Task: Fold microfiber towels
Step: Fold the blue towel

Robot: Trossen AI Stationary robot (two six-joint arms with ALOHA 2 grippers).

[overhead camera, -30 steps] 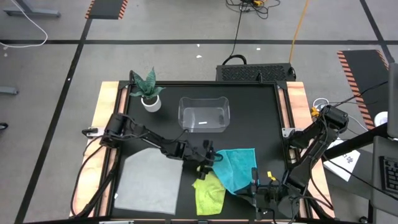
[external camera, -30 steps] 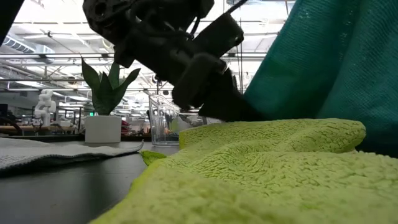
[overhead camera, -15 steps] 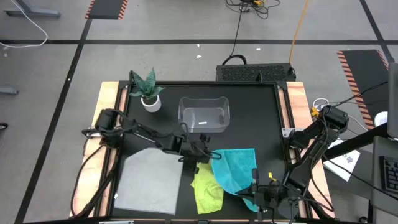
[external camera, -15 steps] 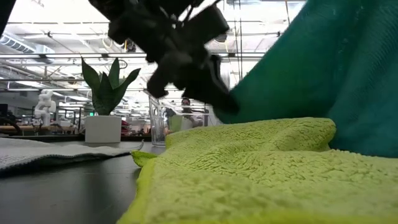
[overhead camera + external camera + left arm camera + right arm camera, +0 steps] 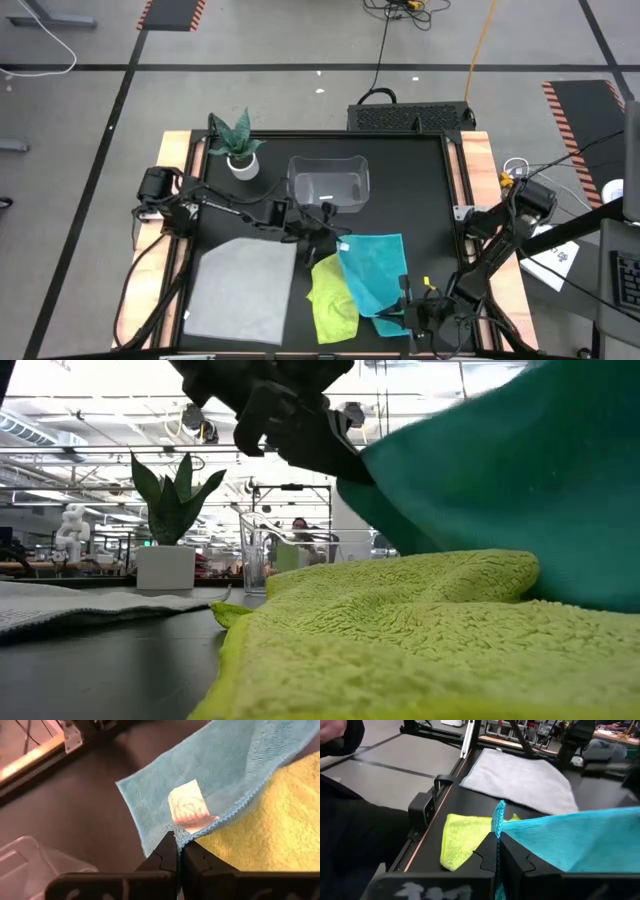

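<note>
High view: we see the left gripper [image 5: 335, 237], open a second ago, now clamped on the teal towel's [image 5: 375, 280] upper-left corner, lifted toward centre; the right gripper [image 5: 402, 300] pinches its lower edge.

Low view: the teal towel hangs above the yellow-green towel [image 5: 420, 630].

Left wrist view clearly shows the white label [image 5: 189, 810].

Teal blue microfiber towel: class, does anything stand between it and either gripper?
Nothing visible does. The left gripper is shut on one edge of the teal blue microfiber towel, and the right gripper is shut on another edge. The yellow-green microfiber towel lies partly beneath it.
</note>
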